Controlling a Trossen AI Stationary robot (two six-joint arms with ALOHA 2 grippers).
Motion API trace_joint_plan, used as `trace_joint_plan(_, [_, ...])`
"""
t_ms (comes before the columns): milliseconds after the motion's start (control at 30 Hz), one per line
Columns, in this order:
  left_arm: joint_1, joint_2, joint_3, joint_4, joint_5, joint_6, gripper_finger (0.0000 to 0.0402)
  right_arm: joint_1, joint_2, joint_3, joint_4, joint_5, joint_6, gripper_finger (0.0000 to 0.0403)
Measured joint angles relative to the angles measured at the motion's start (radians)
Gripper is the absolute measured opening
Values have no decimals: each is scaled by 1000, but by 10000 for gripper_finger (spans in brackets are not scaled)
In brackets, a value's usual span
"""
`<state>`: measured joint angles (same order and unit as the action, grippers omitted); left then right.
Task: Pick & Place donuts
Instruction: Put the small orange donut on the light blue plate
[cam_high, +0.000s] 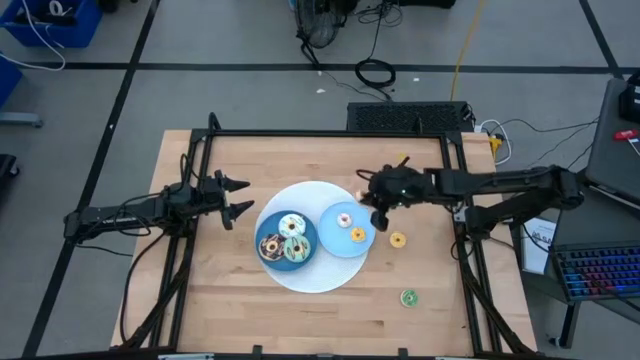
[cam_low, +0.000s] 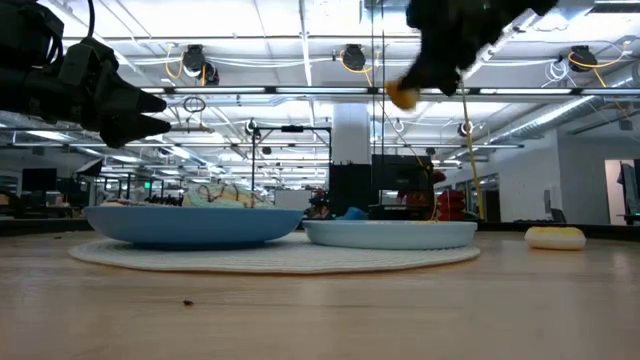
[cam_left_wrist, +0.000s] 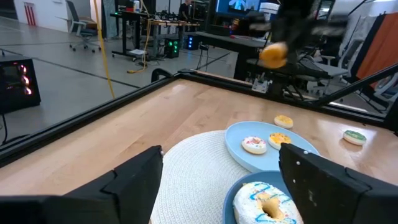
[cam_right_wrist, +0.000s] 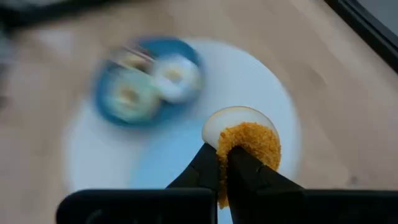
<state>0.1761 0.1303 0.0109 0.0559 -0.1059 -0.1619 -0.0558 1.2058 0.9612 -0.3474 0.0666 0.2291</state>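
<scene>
A dark blue plate (cam_high: 270, 228) carries the three larger donuts: white (cam_high: 291, 224), brown (cam_high: 271, 245) and green (cam_high: 296, 250). Beside it, a light blue plate (cam_high: 340, 243) holds a tiny pink donut (cam_high: 344, 219) and an orange one (cam_high: 358, 235). A yellow donut (cam_high: 397, 240) and a green one (cam_high: 408, 297) lie on the table. My right gripper (cam_high: 378, 212) is over the light blue plate's far right rim, shut on a tiny orange donut (cam_right_wrist: 249, 144). My left gripper (cam_high: 248, 197) hovers open, left of the plates. My right gripper pinches the tiny orange donut by its rim (cam_right_wrist: 231, 149) between its two fingertips (cam_right_wrist: 208, 163), coming from above. The donut is lifted clear, hanging below the fingers high over the table (cam_low: 402, 95).
Both plates sit on a round white mat (cam_high: 310, 275) in the middle of the wooden table (cam_high: 230, 290). A black frame (cam_high: 330, 133) runs round the table's edges. Bare wood lies at the near side and far left.
</scene>
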Motion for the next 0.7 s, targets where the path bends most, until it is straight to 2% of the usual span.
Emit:
trace_joint_plan(133, [0,0,0,0,0,0,325,52,35,38,93,-55,-46,2])
trace_joint_plan(433, [0,0,0,3,0,0,314,74,228,66,-90,-37,-59,2])
trace_joint_plan(700, [0,0,0,0,0,-1,320,38,420,66,-117,-33,-66,2])
